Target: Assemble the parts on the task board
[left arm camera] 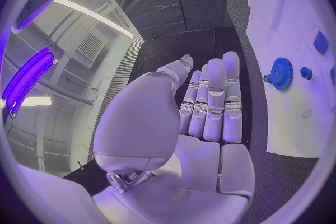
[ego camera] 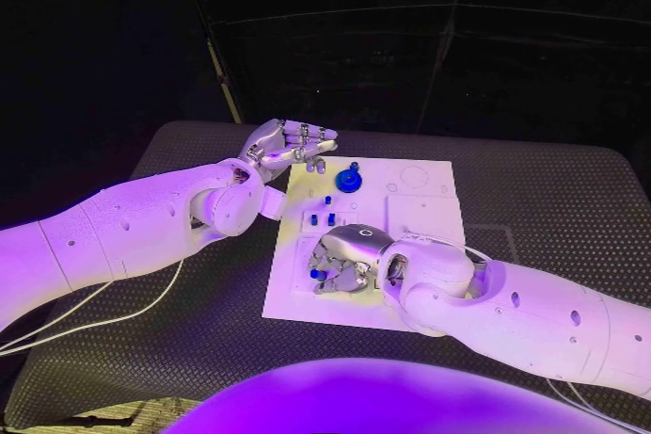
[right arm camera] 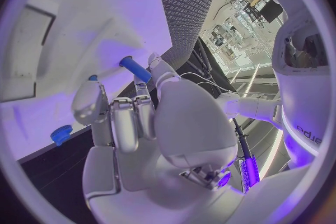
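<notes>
Right hand [ego camera: 347,257] lies palm-down over the near part of the white task board [ego camera: 427,213], its fingers curled over the board's near-left area. In the right wrist view that hand [right arm camera: 150,123] has a blue cylindrical peg [right arm camera: 136,69] at its fingertips, apparently pinched, with the board surface just beyond; a second small blue part [right arm camera: 61,134] sits near the board's edge beside the hand. The hand and its forearm cover much of the board's near half, so whatever lies beneath cannot be told.

Just beyond the right hand, several small blue pegs [ego camera: 325,216] stand or lie on the board's middle-left area. Farther on, a blue gear [ego camera: 352,180] sits on the board near its far-left part.

Left hand [ego camera: 288,147] hangs at the board's far-left corner, palm turned sideways, fingers loosely together and slightly bent, holding nothing. The left wrist view shows its fingers [left arm camera: 213,102] extended side by side, with the gear [left arm camera: 281,73] well apart from them.

Black table [ego camera: 543,184] surrounds the board.
</notes>
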Robot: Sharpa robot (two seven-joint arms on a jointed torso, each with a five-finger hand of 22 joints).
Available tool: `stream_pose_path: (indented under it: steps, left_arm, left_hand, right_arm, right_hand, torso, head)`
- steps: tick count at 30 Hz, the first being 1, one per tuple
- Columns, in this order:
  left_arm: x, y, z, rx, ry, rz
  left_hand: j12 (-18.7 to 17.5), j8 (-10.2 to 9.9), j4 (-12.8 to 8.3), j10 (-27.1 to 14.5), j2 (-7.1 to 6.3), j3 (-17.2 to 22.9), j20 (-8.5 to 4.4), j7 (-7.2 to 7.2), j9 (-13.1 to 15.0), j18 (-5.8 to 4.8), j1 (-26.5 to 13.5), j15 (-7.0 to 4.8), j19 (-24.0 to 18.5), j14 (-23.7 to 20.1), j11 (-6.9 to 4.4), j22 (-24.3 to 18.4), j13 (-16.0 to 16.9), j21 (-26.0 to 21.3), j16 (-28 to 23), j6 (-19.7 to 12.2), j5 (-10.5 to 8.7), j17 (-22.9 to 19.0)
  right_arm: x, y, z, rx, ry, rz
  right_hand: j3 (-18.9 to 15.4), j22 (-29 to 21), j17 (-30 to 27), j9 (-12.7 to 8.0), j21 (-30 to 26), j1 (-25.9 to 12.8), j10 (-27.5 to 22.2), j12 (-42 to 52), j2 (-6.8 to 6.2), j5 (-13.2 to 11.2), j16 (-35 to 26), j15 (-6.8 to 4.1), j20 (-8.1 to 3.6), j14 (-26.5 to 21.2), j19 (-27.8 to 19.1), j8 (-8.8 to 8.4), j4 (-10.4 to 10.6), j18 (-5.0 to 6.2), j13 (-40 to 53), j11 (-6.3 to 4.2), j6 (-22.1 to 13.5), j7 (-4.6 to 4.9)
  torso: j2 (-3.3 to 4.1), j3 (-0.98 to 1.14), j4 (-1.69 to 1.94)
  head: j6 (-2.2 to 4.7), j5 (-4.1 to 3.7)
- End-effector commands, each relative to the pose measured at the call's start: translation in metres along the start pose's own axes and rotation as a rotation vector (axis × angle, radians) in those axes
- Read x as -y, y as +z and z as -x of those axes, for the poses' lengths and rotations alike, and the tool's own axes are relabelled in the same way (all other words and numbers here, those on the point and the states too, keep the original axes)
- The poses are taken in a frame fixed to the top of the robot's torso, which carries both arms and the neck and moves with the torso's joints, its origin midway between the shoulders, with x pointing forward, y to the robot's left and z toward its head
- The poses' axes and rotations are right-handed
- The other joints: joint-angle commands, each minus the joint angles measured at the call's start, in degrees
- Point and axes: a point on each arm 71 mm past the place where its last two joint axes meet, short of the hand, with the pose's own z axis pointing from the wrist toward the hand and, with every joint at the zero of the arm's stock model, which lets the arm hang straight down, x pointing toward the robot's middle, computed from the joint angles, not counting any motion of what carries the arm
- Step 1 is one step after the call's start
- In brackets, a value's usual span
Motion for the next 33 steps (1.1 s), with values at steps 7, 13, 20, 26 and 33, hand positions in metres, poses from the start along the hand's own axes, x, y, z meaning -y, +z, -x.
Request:
stream_pose_path:
  steps: [7,13,20,26,33]
  left_arm:
    - [0.0010,0.0005,-0.0014,-0.013,-0.009,-0.001]
    - [0.0009,0.0004,-0.0012,-0.014,-0.009,0.000]
    - [0.0009,0.0002,-0.0008,-0.013,-0.009,0.001]
    - [0.0009,0.0001,-0.0003,-0.012,-0.008,0.001]
    - [0.0007,0.0001,-0.0001,-0.013,-0.009,0.003]
  left_hand:
    - [0.42,0.20,0.07,-0.53,0.57,-0.47,0.49,-0.06,0.04,0.30,0.20,-0.12,0.01,-0.45,0.10,-0.20,0.10,-0.26,-0.28,-0.54,0.18,-0.08]
    - [0.43,0.20,0.09,-0.56,0.57,-0.49,0.50,-0.06,0.04,0.30,0.18,-0.11,0.01,-0.46,0.10,-0.21,0.10,-0.27,-0.28,-0.55,0.18,-0.08]
    - [0.45,0.20,0.12,-0.59,0.57,-0.53,0.50,-0.05,0.04,0.29,0.15,-0.10,0.01,-0.47,0.11,-0.22,0.10,-0.30,-0.29,-0.58,0.18,-0.08]
    - [0.45,0.20,0.12,-0.59,0.57,-0.53,0.50,-0.05,0.04,0.29,0.15,-0.10,0.01,-0.47,0.11,-0.22,0.10,-0.30,-0.29,-0.58,0.18,-0.08]
    - [0.45,0.20,0.12,-0.59,0.57,-0.53,0.50,-0.05,0.04,0.29,0.15,-0.10,0.01,-0.47,0.11,-0.22,0.10,-0.30,-0.29,-0.58,0.18,-0.08]
  right_arm:
    - [-0.0013,-0.0004,0.0014,0.014,0.005,0.015]
    - [0.0003,-0.0015,0.0024,0.027,0.002,0.008]
    - [0.0026,-0.0033,0.0028,0.032,-0.004,-0.002]
    - [0.0047,-0.0051,0.0031,0.034,-0.010,-0.008]
    - [0.0056,-0.0060,0.0043,0.050,-0.009,-0.012]
  right_hand:
    - [-0.23,0.22,7.10,0.14,0.37,-0.03,0.51,0.43,1.55,-0.03,0.40,0.13,0.04,4.44,0.30,0.65,-0.21,-0.41,6.11,-0.28,1.59,-0.34]
    - [0.10,0.32,7.17,0.21,0.46,0.25,0.64,0.48,2.34,0.69,0.44,-0.16,-0.18,4.45,0.30,1.14,-0.35,-0.41,6.33,-0.66,2.78,-0.79]
    - [0.17,0.36,7.22,0.21,0.48,0.32,0.63,0.46,2.44,0.84,0.46,-0.24,-0.25,4.45,0.31,1.21,-0.41,-0.42,6.32,-0.77,2.99,-0.90]
    - [-0.04,0.42,7.26,0.10,0.52,0.24,0.61,0.42,1.91,0.96,0.48,-0.33,-0.36,4.46,0.32,1.10,-0.57,-0.43,6.30,-0.82,2.90,-0.90]
    - [-0.27,0.53,7.26,-0.11,0.58,0.04,0.41,0.23,1.47,0.94,0.48,-0.30,-0.41,4.46,0.34,0.67,-0.65,-0.47,6.04,-0.70,2.30,-0.71]
  torso:
    - [-0.02,0.04,0.00]
    - [0.01,0.04,-0.02]
    - [0.01,0.05,0.00]
    - [-0.02,0.03,-0.04]
    - [-0.02,0.05,0.01]
  head:
    - [0.01,0.03]
    - [0.01,0.00]
    - [0.01,0.06]
    - [0.01,0.07]
    - [0.01,0.02]
